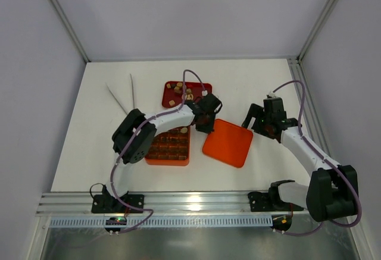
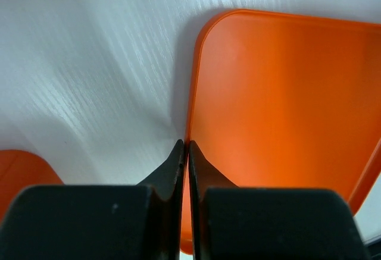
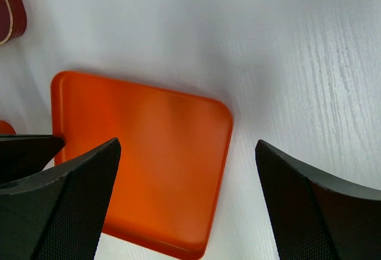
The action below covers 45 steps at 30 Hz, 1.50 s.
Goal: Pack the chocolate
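Note:
Loose chocolate [image 1: 180, 91] pieces, brown and cream, lie in a dark red tray [image 1: 168, 99]. More chocolate [image 1: 171, 143] fills the grid of the orange box [image 1: 168, 160]. The flat orange lid [image 1: 228, 143] lies right of the box. My left gripper [image 1: 206, 121] is at the lid's left edge. In the left wrist view its gripper [image 2: 186, 144] is shut on the rim of the lid [image 2: 280, 105], orange showing between the fingers. My right gripper [image 1: 262, 120] hangs open beyond the lid's far right corner; its wrist view shows the right gripper [image 3: 188, 147] above the lid [image 3: 143, 159], holding nothing.
Two thin white sticks [image 1: 122, 96] lie at the back left of the white table [image 1: 262, 81]. A corner of the orange box [image 2: 18, 171] shows left of my left fingers. The dark red tray [image 3: 12, 4] edges into the right wrist view.

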{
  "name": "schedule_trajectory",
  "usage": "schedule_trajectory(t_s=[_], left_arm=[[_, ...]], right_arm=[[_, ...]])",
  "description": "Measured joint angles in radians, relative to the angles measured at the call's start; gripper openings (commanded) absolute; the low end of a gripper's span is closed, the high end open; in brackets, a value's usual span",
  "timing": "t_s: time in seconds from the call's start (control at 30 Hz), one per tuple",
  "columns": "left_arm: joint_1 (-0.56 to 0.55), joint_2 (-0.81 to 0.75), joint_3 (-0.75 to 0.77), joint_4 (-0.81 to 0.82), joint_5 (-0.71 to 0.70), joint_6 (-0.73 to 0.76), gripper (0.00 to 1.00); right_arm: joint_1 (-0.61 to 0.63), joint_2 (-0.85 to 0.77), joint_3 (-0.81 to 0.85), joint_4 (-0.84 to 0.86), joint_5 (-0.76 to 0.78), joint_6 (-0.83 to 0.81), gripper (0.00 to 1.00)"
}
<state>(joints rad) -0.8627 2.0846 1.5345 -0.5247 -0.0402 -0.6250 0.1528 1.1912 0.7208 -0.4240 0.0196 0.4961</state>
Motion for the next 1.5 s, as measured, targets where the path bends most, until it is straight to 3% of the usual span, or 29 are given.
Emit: schedule_trajectory(t_s=[0.47, 0.8, 1.5], left_arm=[[0.132, 0.0, 0.035, -0.022, 0.143, 0.032, 0.0], [0.143, 0.0, 0.036, -0.027, 0.23, 0.031, 0.0], [0.161, 0.0, 0.036, -0.029, 0.281, 0.023, 0.0]], right_arm=[[-0.005, 0.035, -0.041, 0.034, -0.049, 0.001, 0.91], [-0.005, 0.149, -0.096, 0.123, -0.113, 0.033, 0.67], [-0.007, 0.201, -0.113, 0.211, -0.127, 0.06, 0.1]])
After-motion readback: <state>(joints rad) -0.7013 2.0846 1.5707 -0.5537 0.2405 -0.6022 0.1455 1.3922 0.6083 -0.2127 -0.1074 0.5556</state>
